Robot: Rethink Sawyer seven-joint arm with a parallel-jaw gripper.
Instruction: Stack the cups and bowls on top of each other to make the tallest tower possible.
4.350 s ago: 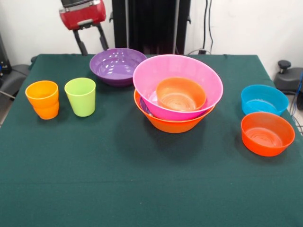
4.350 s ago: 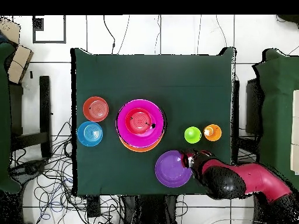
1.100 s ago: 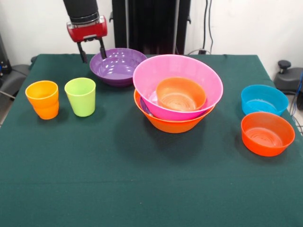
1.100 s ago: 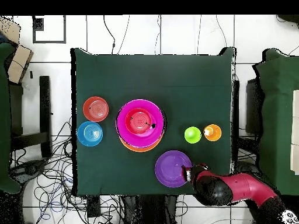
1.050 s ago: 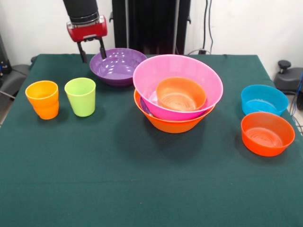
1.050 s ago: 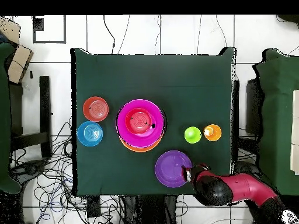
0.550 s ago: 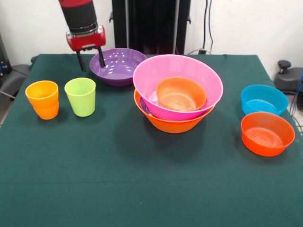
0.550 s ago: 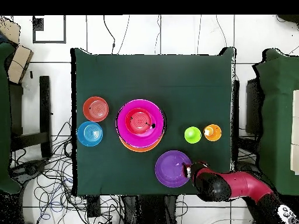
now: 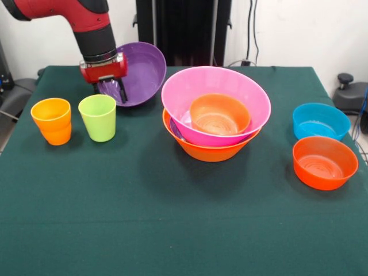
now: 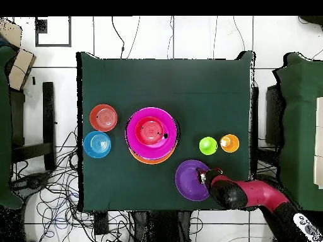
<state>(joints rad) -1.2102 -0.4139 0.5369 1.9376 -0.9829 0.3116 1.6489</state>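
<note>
Pinching the near rim of the purple bowl [image 9: 137, 72], the fingers [image 9: 113, 92] hold it tipped steeply on edge, its hollow facing the camera in the front view, at the far side of the tabletop [image 9: 172, 218]. A dark green cloth covers that tabletop; behind it stand a white wall and a black column, and the overhead view shows a tiled floor strewn with cables. Just in front of the tilted bowl stands the lime green cup [image 9: 98, 117], with the orange cup [image 9: 52, 121] beside it, the two close but apart. At the middle sits the tower [image 9: 215, 115]: a yellow-orange bowl [image 9: 210, 150] at the base, a pink bowl [image 9: 230, 80] nested in it, and a small red-orange bowl [image 9: 219, 114] inside the pink one. A sliver of purple shows between pink and orange. Well apart on the other side sit a blue bowl [image 9: 320, 120] and a second red-orange bowl [image 9: 324, 161], touching or nearly so. Seen from overhead, the purple bowl [image 10: 191, 180] lies near the edge by the robot's base, and a wide stretch of bare cloth lies opposite.
</note>
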